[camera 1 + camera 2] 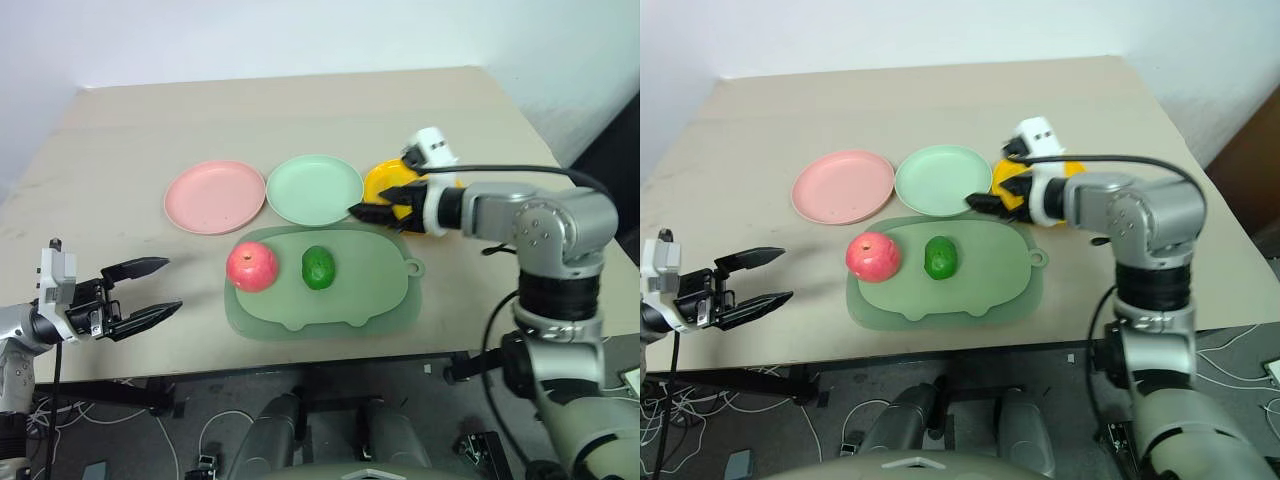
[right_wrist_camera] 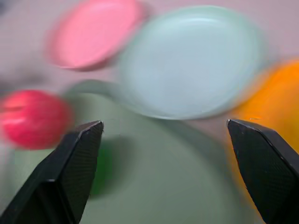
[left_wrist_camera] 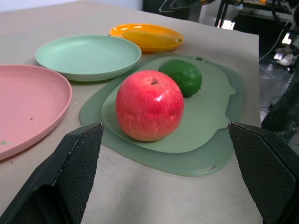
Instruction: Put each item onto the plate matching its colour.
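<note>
Over the mat's (image 1: pixel 330 300) far edge, the right gripper (image 1: pixel 385 207) hangs open and empty; it should straddle the lime (image 1: pixel 318 268) squarely, squeeze gently.

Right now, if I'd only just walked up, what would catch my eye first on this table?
Probably the red apple and the dark green fruit, side by side on the green mat. Behind them sit three plates in a row: pink, mint green and yellow-orange. The right gripper hovers with open jaws at the mat's far edge.
</note>
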You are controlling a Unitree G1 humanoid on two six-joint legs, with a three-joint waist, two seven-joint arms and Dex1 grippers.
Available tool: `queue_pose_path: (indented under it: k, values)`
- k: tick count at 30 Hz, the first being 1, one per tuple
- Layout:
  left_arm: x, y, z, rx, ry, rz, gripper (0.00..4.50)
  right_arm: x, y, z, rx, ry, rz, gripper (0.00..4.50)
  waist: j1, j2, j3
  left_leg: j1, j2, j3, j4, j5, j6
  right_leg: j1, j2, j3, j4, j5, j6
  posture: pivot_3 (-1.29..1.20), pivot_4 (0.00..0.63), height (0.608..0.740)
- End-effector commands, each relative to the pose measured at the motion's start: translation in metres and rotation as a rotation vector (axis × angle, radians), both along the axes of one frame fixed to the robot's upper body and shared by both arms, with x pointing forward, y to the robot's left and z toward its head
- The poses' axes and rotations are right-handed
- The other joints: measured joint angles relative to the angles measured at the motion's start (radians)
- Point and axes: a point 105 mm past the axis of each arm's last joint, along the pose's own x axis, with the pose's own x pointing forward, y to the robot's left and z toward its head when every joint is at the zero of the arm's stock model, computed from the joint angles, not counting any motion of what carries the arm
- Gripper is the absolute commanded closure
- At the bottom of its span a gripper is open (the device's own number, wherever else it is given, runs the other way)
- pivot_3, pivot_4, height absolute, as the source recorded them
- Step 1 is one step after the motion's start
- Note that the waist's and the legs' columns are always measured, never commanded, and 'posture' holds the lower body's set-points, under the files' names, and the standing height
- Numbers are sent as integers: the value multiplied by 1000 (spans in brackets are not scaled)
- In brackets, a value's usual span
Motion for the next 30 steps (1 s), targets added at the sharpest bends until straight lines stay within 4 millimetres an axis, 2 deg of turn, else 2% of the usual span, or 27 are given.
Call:
queue_pose_path:
  k: [1,8,24,30]
  values:
    - [0,1,10,3,-43,4,0,-16,18,3,18,-24,43,42,1,0,0,0,0,0,0,-1,-1,0,0,0,0,0,0,0,150,737]
    - [1,1,12,-6,-60,8,0,-26,41,-28,-12,40,35,42,3,0,0,-1,-2,0,0,-1,-2,0,-1,1,-1,2,-2,0,150,737]
    - [-1,4,11,11,-54,18,0,-25,53,-59,-74,108,-43,42,-1,0,0,0,-1,0,0,-1,-2,-1,0,1,-1,2,-2,0,150,737]
    - [0,3,11,8,-56,18,0,-23,57,-77,-115,118,-56,42,-1,0,0,0,-1,0,0,-1,-2,-1,1,1,-1,2,-2,0,150,737]
